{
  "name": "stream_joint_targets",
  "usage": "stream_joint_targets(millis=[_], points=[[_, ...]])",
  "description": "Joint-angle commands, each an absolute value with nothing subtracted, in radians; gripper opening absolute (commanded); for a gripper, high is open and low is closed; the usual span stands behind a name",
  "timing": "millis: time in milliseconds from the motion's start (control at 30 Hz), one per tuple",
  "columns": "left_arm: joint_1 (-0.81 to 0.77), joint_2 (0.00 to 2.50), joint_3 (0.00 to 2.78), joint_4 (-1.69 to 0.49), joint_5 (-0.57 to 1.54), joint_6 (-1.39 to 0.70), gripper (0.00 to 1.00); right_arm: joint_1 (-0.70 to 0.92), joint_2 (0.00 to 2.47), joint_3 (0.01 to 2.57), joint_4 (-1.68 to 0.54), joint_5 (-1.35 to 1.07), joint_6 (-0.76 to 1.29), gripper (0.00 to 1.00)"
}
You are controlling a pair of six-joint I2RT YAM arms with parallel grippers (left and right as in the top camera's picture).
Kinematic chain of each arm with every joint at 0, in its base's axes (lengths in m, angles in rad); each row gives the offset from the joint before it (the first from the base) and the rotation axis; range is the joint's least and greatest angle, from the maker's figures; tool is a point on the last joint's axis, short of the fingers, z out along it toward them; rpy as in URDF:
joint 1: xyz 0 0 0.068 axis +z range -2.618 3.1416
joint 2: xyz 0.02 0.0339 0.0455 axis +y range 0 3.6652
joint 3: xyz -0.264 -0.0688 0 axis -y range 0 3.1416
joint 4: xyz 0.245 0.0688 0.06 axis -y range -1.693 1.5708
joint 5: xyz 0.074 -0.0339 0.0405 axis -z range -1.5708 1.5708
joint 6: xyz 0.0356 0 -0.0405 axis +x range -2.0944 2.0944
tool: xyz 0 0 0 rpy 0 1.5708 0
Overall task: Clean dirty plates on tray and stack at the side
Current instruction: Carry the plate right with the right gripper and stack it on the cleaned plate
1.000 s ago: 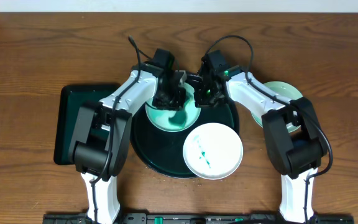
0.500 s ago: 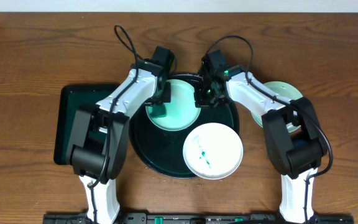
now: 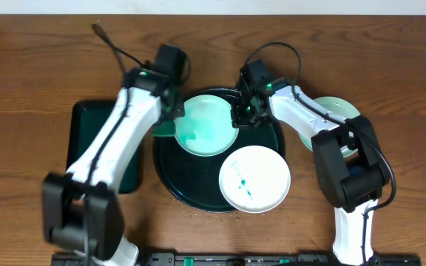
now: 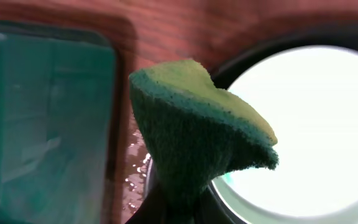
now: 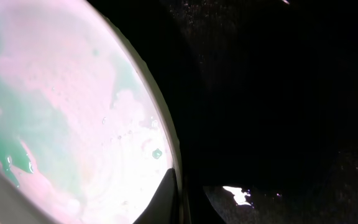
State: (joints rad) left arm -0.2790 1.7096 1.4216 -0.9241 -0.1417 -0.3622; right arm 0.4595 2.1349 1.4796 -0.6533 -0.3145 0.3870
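A pale-mint plate [image 3: 207, 124] with green smears lies at the back of the round dark tray [image 3: 170, 171]. My right gripper [image 3: 241, 111] is shut on its right rim; in the right wrist view the fingers [image 5: 191, 196] pinch the plate's edge [image 5: 61, 112] over the tray [image 5: 278, 93]. My left gripper [image 3: 167, 118] is shut on a green sponge [image 4: 191, 137] at the tray's left rim, just left of the plate [image 4: 303, 124]. A white plate [image 3: 254, 179] with a green smear lies at the tray's front right. A third mint plate [image 3: 340, 112] lies on the table at the right.
A rectangular dark green tray [image 3: 87, 148] lies to the left of the round tray and shows in the left wrist view [image 4: 42, 124]. Water drops [image 4: 135, 174] lie on the wood between the trays. Cables loop above both arms.
My left arm has swung left with the sponge, off the plate's middle to the tray's left rim. The right gripper and the plates have stayed put.
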Motion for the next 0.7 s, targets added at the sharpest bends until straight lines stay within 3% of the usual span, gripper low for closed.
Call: stream_joint_targets(millis=[0,167,667], points=[[-0.234,1.676,1.418,-0.930,-0.139,-0.368,0.07,0.478,2.126,1.494,-0.680,-0.273,0.366,0.01],[-0.184,1.687,1.410,-0.931,-0.138,-0.368,0.07,0.527,2.047,1.494,-0.700,-0.087,0.328,0.01],[-0.163,1.693,1.404,-0.931,-0.139,-0.368,0.07,0.809,1.769,1.494,-0.745,0.762,0.250,0.01]])
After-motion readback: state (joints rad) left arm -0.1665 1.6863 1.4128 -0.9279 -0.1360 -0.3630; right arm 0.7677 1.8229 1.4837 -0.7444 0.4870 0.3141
